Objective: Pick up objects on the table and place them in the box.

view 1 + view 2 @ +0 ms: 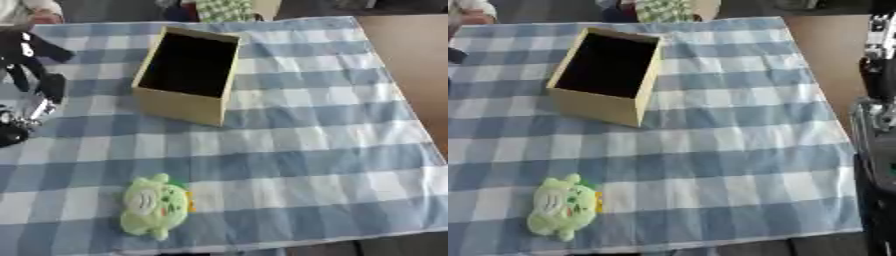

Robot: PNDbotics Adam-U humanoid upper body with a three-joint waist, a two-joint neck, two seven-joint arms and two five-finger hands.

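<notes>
Desk [332,150] viewed steeply from above by both head eyes, box [188,75] and green plush toy [156,205] shared, right eye offset rightward.

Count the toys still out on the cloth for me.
1: a green plush toy lies near the front edge of the checked cloth, left of centre, apart from the open box. The box interior is dark, so anything inside may be hidden.

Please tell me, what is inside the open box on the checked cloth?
The box looks empty: only its dark interior shows, with no object visible in it. The near wall hides part of the bottom, so that part cannot be checked. The green plush toy lies outside, on the cloth.
</notes>
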